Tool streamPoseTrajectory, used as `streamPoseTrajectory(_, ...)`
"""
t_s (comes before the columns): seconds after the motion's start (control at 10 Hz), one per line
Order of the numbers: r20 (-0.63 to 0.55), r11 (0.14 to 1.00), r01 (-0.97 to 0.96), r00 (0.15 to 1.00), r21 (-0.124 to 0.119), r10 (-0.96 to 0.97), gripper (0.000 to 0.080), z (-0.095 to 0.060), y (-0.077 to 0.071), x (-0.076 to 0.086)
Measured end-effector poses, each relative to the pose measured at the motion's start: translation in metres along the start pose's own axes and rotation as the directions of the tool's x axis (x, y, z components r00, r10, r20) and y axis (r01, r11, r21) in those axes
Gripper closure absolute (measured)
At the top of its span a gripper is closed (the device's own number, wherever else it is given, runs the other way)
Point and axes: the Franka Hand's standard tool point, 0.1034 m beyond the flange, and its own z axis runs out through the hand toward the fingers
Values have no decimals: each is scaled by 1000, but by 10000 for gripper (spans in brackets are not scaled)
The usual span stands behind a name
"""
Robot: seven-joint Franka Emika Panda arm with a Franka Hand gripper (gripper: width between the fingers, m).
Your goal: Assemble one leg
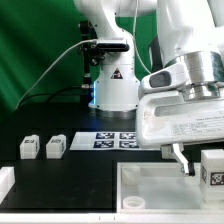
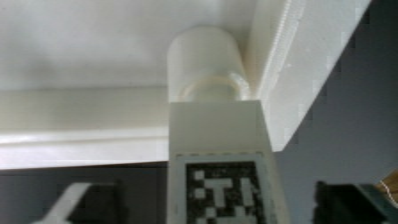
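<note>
A white leg (image 2: 221,150) with a black-and-white tag stands between my gripper's (image 2: 214,206) fingers. Its rounded peg end sits at the inner corner of the large white tabletop's rim (image 2: 294,60). The dark fingers (image 2: 86,200) stand apart from the leg, with a gap on each side, so the gripper is open. In the exterior view the gripper (image 1: 200,158) is at the right, over the tabletop (image 1: 150,188), with this leg (image 1: 213,168) beside a finger. Two more legs (image 1: 28,147) (image 1: 55,146) lie at the exterior view's left.
The marker board (image 1: 110,140) lies in front of the robot base (image 1: 112,85). A white part (image 1: 5,182) shows at the exterior view's lower left edge. The table is black and the backdrop green.
</note>
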Motion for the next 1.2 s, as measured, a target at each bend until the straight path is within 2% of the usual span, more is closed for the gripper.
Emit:
streamPoseTrajectory(0.1,1,1000,0,1000,0,0,180,0,0,0)
streamPoseTrajectory(0.2,1,1000,0,1000,0,0,158,0,0,0)
streamPoseTrajectory(0.9,1,1000,-1,1000,0,1,150,-1,1,1)
streamPoseTrajectory(1.0,42,1000,-29,999,1,29,150,-7,0,3)
streamPoseTrajectory(1.2,160,998,-67,985,12,64,150,-29,-8,20)
